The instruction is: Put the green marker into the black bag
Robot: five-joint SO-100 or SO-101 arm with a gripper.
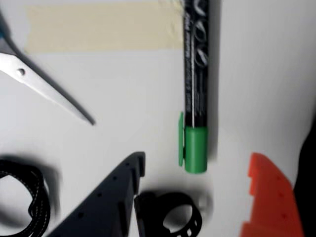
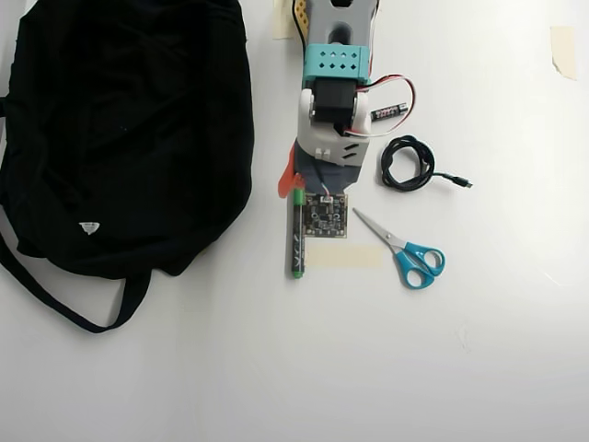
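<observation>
Green marker (image 2: pixel 296 235) flat on the white counter (image 2: pixel 479 350), apart from the black bag (image 2: pixel 129 120) and to its right in the overhead view, barrel running straight up and down the picture. Same marker (image 1: pixel 196 98) in the wrist view: dark barrel with print, green cap at the lower end, cap clip on the left side. One end of the marker lying beside the strip of beige tape (image 2: pixel 342 256), stuck to the counter just right of it.

Tool (image 1: pixel 197 195) open wide, holding nothing: dark finger (image 1: pixel 106 197) left of the green cap, orange finger (image 1: pixel 270 200) right of it, both clear of the marker, cap end lying in the gap between them. Height above the counter not clear from either view. From overhead, arm (image 2: pixel 333 101) directly over the top end of the marker, orange finger (image 2: pixel 287 182) showing just above the cap.

Blue-handled scissors (image 2: pixel 409 253) right of the marker beyond the tape, blades pointing up-left toward the arm. Coiled black cable (image 2: pixel 407 164) farther right of the marker, higher in the picture. Small black battery (image 2: pixel 388 110) above the cable, beside the arm.
</observation>
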